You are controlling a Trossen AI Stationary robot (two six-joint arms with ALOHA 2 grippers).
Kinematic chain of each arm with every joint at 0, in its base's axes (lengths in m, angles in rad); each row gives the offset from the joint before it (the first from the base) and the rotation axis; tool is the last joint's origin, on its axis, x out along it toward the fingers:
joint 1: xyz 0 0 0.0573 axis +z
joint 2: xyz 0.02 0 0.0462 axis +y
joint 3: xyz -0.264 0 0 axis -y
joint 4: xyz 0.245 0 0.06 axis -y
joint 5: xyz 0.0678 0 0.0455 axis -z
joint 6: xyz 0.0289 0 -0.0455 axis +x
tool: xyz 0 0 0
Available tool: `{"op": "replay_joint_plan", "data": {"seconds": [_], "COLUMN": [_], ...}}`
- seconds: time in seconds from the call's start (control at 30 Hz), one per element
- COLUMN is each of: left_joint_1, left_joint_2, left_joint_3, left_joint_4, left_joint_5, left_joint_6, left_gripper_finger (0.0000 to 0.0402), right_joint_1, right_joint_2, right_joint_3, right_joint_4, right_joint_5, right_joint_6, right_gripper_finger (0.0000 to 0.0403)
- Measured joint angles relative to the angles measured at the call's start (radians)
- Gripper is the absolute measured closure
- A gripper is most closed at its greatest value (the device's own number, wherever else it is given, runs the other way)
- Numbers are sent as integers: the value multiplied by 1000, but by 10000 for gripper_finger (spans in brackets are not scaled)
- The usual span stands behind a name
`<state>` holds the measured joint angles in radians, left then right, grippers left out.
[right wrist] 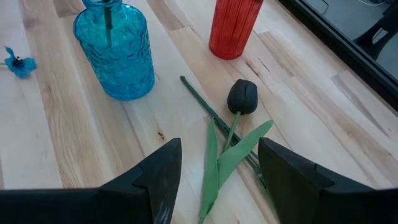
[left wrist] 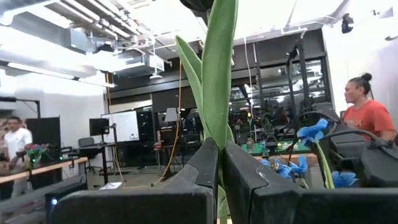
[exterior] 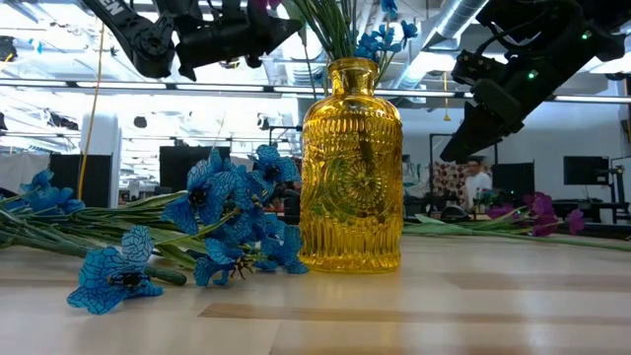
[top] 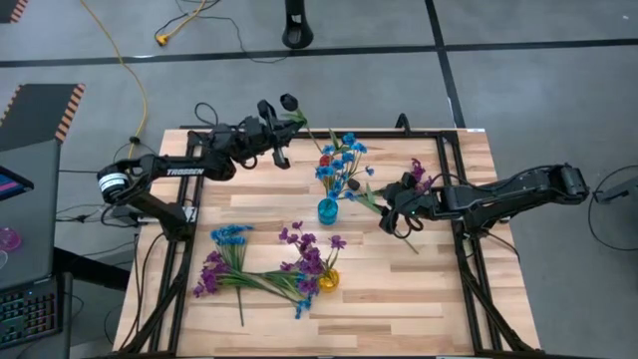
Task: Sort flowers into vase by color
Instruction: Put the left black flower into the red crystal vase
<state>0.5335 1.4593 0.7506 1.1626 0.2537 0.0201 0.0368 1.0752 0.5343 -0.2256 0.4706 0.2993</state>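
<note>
My left gripper (top: pixel 279 130) is raised over the table's far left part, shut on a sprig with a dark bud (top: pixel 289 102); its wrist view shows the green leaves (left wrist: pixel 217 74) rising between the fingers. My right gripper (top: pixel 399 214) hangs open right of the blue vase (top: pixel 327 209). Its fingers (right wrist: pixel 219 149) stand on either side of a second black-budded flower (right wrist: pixel 242 96) lying flat on the wood, touching nothing. Blue blooms (top: pixel 344 160) rise from the blue vase next to the red vase (right wrist: pixel 233 25). The yellow vase (exterior: pixel 351 168) stands near the near edge. My left gripper pinches the dark-budded sprig between its two fingers at the base of its leaves (left wrist: pixel 219 146). The sprig is lifted clear of the table and stands up out of the fingers, with the bud at its free end (left wrist: pixel 199 4).
Loose blue (top: pixel 231 236) and purple (top: pixel 211 274) sprigs lie in a heap left of the yellow vase, more purple blooms (top: pixel 311 249) beside it. Purple flowers (top: pixel 419 175) lie near my right arm. A black frame (top: pixel 449 150) edges the table. People stand in the room beyond.
</note>
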Motion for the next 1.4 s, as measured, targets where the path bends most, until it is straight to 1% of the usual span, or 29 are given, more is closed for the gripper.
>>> {"op": "replay_joint_plan", "data": {"seconds": [0.17,0.3,0.47,0.57,0.7,0.8,0.93,1.1,1.4], "left_joint_1": [-23,-30,-37,-42,-45,-42,-41,-41,-41], "left_joint_2": [0,0,0,28,94,117,117,110,111], "left_joint_3": [0,0,0,0,0,0,0,0,0], "left_joint_4": [-24,-29,-33,10,115,132,132,116,-51], "left_joint_5": [0,-1,0,6,12,15,16,19,-6], "left_joint_6": [64,79,100,91,75,54,39,39,60], "left_gripper_finger": [401,401,401,401,401,401,401,401,401], "right_joint_1": [0,0,0,0,0,0,0,0,0], "right_joint_2": [0,0,0,0,0,0,0,0,0], "right_joint_3": [0,0,0,0,0,0,0,0,0], "right_joint_4": [0,0,0,1,2,2,2,1,1], "right_joint_5": [0,0,0,0,1,1,1,1,1], "right_joint_6": [29,67,70,70,70,70,69,69,67], "right_gripper_finger": [163,163,163,163,163,163,163,163,163]}}
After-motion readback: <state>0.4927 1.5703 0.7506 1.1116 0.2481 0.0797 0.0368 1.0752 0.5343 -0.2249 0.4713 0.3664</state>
